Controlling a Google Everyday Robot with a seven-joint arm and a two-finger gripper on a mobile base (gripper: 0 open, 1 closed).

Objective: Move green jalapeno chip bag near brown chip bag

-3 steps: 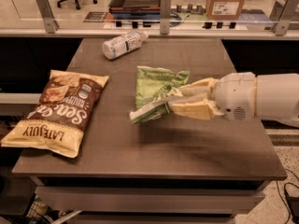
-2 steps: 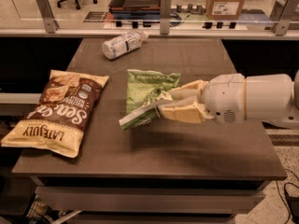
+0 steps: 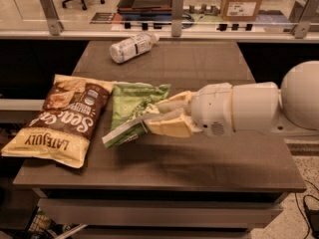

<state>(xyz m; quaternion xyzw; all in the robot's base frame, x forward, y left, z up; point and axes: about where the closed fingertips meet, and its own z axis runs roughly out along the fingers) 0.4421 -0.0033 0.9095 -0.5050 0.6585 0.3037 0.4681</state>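
The green jalapeno chip bag (image 3: 130, 108) is light green with a whitish bottom edge and pale, perhaps yellowish, lettering. The brown chip bag (image 3: 65, 118) is brown with yellow ends, white script and dark letters. The gripper (image 3: 149, 118), pinching the green bag's right side, is cream. The bottle (image 3: 132, 46) is white and the table (image 3: 199, 158) dark brown.

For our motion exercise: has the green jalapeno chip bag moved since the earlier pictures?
Yes. The gripper, at the table's middle, has carried the green jalapeno chip bag left, up beside the brown chip bag, which stayed put.
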